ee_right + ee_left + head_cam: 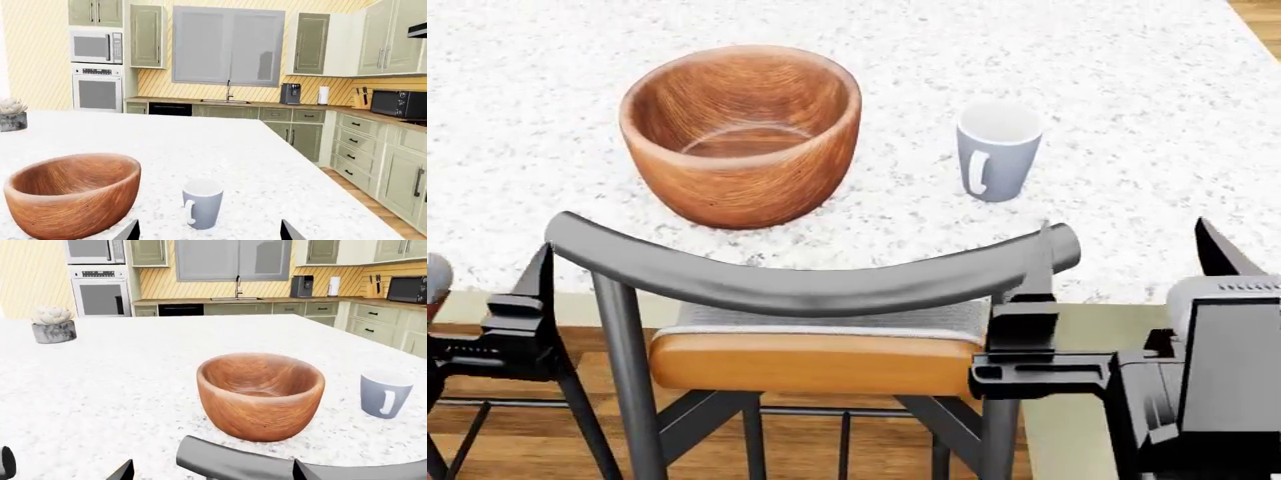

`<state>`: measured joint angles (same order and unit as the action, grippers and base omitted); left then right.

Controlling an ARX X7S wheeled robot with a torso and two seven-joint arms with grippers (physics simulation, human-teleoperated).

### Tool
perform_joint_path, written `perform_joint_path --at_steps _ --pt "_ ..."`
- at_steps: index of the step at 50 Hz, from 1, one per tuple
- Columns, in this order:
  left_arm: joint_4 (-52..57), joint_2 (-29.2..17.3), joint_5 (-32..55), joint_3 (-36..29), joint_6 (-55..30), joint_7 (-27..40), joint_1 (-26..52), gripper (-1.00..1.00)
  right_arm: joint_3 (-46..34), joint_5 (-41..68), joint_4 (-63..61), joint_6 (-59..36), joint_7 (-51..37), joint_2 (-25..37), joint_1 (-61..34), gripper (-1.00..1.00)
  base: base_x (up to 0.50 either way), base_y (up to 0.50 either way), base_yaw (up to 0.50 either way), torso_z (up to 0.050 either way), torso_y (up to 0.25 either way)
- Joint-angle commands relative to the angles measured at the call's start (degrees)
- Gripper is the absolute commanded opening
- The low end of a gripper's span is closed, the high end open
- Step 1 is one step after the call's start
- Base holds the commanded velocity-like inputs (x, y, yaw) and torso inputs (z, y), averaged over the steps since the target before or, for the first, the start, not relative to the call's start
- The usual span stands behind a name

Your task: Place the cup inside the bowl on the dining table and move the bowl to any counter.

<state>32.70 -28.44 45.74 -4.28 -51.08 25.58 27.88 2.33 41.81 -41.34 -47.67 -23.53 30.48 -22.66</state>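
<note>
Nearest the head camera stands a dark grey metal chair [814,285] with a curved backrest bar and an orange-brown wooden seat, pushed up against the near edge of the dining table [1121,110], a large flat white stone top speckled with grey. Flanking the chair, low and off the table, are both arms: the left gripper [510,335] shows as black hardware at the left edge and the right gripper [1054,365] as black hardware beside a bulky grey wrist at the right. In the right wrist view two dark fingertips [290,231] stand well apart at the lower edge with nothing between them, so those fingers are spread; in the left wrist view two dark fingertips also stand well apart at the lower edge, so that pair is spread too. On the table, just beyond the chair's backrest, sits the bowl [742,132], large, deep and round, of reddish-brown grained wood with a thick rim, upright and with nothing in it. Near it on the right, not touching, stands the cup [998,150], a small blue-grey mug with a white interior, upright, its white-edged handle facing the robot. Farther off across the table a pale succulent in a grey stone pot [53,325] rests. Beyond, the counter [267,104], a brown wooden worktop with a faucet under the window, runs along the yellow wall.
</note>
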Motion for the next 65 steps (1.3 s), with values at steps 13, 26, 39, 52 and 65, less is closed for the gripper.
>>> perform_joint_path --at_steps 13,26,39,52,65 --pt "-10.0 -9.5 21.3 5.4 -28.4 3.9 33.5 1.0 12.8 26.4 6.7 -25.0 -7.0 12.1 -26.0 1.0 0.0 0.0 0.0 0.0 0.0" --pt "-16.6 -11.0 18.5 2.3 -27.4 0.7 39.7 1.0 7.4 22.9 11.3 -25.1 -3.6 15.9 -30.2 1.0 0.12 0.14 0.0 0.0 0.0" --pt "-16.3 -11.1 19.9 1.0 -28.5 0.7 39.8 1.0 8.7 26.6 12.2 -27.0 -3.3 17.6 -32.1 1.0 0.5 0.07 0.0 0.0 0.0" --pt "-15.8 -11.6 21.9 1.4 -29.6 2.3 40.3 1.0 11.8 30.6 12.6 -28.2 -5.0 18.2 -31.5 1.0 0.5 0.0 0.0 0.0 0.0" --pt "-15.5 -11.0 22.8 1.7 -28.5 3.8 37.8 1.0 10.7 32.5 12.5 -29.2 -6.8 17.9 -32.1 1.0 0.5 0.0 0.0 0.0 0.001"
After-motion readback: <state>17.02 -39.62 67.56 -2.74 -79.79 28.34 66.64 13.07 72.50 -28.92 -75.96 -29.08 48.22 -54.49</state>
